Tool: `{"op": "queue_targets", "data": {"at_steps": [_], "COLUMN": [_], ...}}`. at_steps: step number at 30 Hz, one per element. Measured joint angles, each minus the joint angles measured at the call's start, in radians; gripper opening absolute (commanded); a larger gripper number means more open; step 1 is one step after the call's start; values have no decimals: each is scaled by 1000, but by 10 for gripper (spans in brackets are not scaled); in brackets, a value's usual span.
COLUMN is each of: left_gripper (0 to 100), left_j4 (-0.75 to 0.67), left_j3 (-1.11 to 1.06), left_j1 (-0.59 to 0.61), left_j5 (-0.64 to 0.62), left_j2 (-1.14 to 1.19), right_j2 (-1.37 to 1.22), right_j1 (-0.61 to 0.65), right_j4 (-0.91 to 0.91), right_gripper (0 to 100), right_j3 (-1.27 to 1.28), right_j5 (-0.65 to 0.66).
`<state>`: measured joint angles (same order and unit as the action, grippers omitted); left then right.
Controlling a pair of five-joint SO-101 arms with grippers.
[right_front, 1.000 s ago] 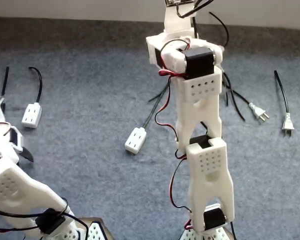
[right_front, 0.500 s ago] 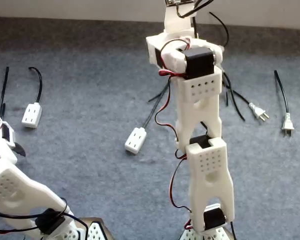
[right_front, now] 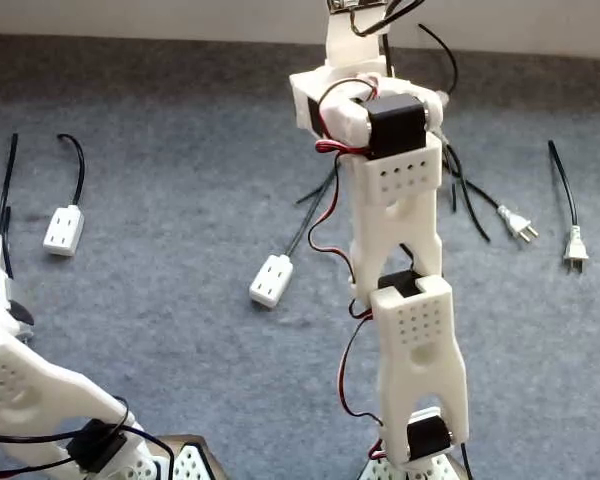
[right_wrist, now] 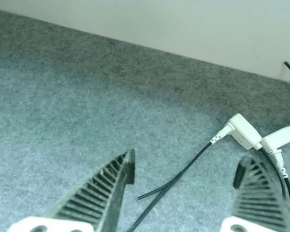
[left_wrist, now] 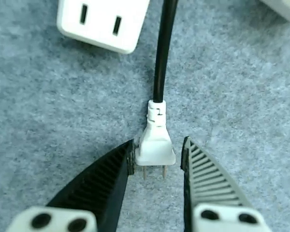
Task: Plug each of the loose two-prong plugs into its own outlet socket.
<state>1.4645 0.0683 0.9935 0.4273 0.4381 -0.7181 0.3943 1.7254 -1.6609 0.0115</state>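
A white two-prong plug (left_wrist: 155,145) on a black cord (left_wrist: 163,48) lies on the grey carpet between the fingers of my left gripper (left_wrist: 158,153). The gripper is open. One finger (left_wrist: 113,174) touches the plug's side and the other (left_wrist: 203,179) stands just off it. A white outlet socket (left_wrist: 104,21) lies just beyond the plug. From above, that socket (right_front: 63,230) is at the left, beside my left arm (right_front: 10,375). A second socket (right_front: 272,280) lies mid-table. Two more plugs (right_front: 520,228) (right_front: 576,247) lie at the right. My right gripper (right_wrist: 183,169) is open above black cords on the carpet.
The right arm (right_front: 400,230) stretches up the middle of the table toward the far wall. Two white cord ends (right_wrist: 241,130) (right_wrist: 280,137) and a thin black cord (right_wrist: 174,181) lie beyond the right gripper near the wall (right_wrist: 159,19). Black cords (right_front: 460,190) trail beside the right arm.
My left arm has swung toward the table's left edge, bringing its gripper over the black cord there. The right arm has kept still.
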Motion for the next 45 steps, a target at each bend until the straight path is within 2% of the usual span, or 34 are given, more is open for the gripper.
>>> {"op": "queue_targets", "data": {"at_steps": [7,12,26,33,45], "left_gripper": [181,180,178,178,178], "left_j4": [-94,-101,117,127,130], "left_j3": [-84,-84,11,12,18], "left_j1": [0,-6,-152,-210,-219], "left_j5": [0,0,0,-72,-81], "left_j2": [0,0,0,0,0], "right_j2": [0,0,0,0,0], "right_j1": [3,3,3,3,3], "right_j4": [0,0,0,0,0], "right_gripper": [324,324,324,324,324], "right_j3": [0,0,0,0,0], "right_j5": [0,0,0,0,0]}}
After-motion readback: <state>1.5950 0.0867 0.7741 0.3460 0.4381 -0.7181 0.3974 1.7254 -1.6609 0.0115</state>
